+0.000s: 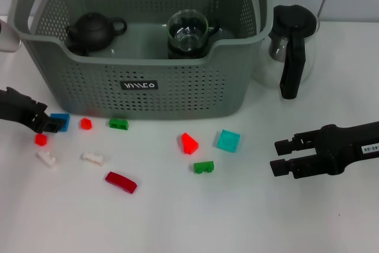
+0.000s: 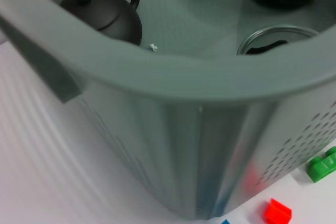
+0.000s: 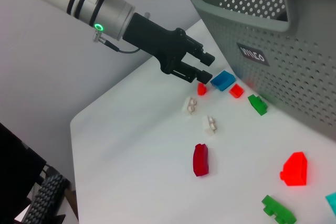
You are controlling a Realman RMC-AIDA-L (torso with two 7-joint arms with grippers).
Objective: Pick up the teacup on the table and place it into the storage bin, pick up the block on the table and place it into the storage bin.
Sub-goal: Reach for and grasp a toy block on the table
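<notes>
A white surface (image 1: 177,223) is carrying everything here, with a pale wall showing behind it in the right wrist view. The storage bin (image 1: 142,84), a grey perforated basket with orange handle clips, is sitting at the far middle of the surface. Inside the bin, a dark teapot (image 1: 95,31) is resting near its left wall and a glass teacup (image 1: 187,32) is standing near the middle of its floor. Just beside the bin's right wall, a glass pitcher (image 1: 290,42) with a black handle is standing on the surface.

Small blocks are lying scattered in front of the bin: a blue block (image 1: 60,121), a small red block (image 1: 86,124) and a green block (image 1: 118,124) close to its front wall, another red block (image 1: 41,140) and two white blocks (image 1: 46,159) (image 1: 93,158) farther out, and a dark red curved block (image 1: 121,182) farthest from it. Toward the bin's right front corner are lying a red wedge (image 1: 189,143), a teal block (image 1: 228,140) and a second green block (image 1: 204,167).

The left gripper (image 1: 50,124) is hovering low at the bin's left front corner, its fingers (image 3: 202,66) standing apart and empty, the tips right beside the blue block. The right gripper (image 1: 281,155) is waiting well off the bin's right front corner, its fingers spread and holding nothing.
</notes>
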